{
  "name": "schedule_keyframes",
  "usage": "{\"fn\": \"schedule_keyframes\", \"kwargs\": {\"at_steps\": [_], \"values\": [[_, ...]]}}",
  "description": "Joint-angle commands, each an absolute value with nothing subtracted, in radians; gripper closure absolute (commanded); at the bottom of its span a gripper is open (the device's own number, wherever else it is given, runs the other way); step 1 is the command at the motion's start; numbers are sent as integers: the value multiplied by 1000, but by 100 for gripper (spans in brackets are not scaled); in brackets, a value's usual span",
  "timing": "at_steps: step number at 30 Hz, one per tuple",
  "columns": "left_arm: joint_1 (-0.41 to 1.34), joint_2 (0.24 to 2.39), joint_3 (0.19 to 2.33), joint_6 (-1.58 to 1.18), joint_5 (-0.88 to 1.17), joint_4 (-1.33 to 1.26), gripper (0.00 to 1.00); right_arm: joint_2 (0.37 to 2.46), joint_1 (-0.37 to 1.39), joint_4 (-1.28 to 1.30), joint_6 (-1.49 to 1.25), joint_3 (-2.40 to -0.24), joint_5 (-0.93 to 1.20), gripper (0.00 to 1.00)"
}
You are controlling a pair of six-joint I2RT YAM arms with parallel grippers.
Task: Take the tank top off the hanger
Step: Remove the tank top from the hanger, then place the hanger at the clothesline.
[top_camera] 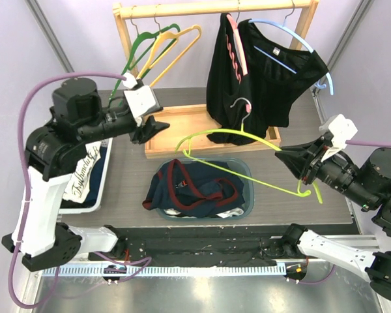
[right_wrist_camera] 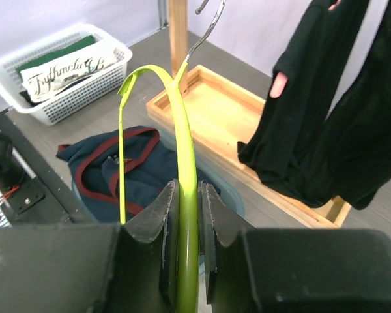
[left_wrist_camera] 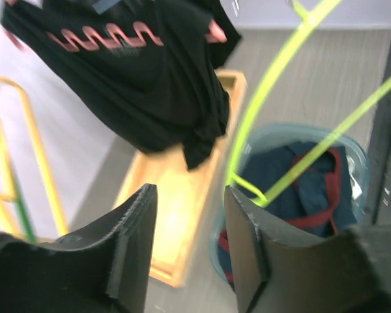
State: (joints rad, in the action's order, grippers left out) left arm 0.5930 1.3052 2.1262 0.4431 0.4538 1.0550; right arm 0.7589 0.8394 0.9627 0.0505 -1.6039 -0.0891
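The right tool (right_wrist_camera: 188, 220) is clamped on the bare green hanger (right_wrist_camera: 186, 153); the left tool (left_wrist_camera: 189, 192) hangs apart (empty). The tank top (top_camera: 195, 187) lies in the basin (top_camera: 249, 176).

bright, even overhead light; faint soft shadows on the table (top_camera: 130, 176). left wrist view motion-blurred, lime hanger (left_wrist_camera: 257, 98) a streak; other views sharp.

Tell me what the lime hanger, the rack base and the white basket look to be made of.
The lime hanger: likely plastic, smooth and slightly glossy, one even colour, a flat band. The rack base: pale unpainted wood, matte, with faint grain. The white basket: probably moulded plastic, its walls an open lattice.
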Motion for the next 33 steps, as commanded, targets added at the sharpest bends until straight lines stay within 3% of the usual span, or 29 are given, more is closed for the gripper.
{"fn": "schedule_keyframes", "kwargs": {"at_steps": [1, 9, 15, 24, 33], "values": [[589, 1283, 1961, 397, 423, 1014, 53, 778, 838, 871, 80, -1663, -179, 99], [594, 1217, 1647, 458, 503, 1029, 58, 827, 836, 747, 133, -1720, -299, 99], [663, 1195, 1444, 610, 318, 1081, 53, 963, 836, 629, 189, -1747, -444, 99], [716, 1244, 1390, 767, 273, 1296, 64, 1097, 847, 509, 261, -1770, -610, 99], [791, 1311, 1243, 778, 137, 1178, 56, 1221, 1129, 283, 615, -1752, -1037, 99]]}}
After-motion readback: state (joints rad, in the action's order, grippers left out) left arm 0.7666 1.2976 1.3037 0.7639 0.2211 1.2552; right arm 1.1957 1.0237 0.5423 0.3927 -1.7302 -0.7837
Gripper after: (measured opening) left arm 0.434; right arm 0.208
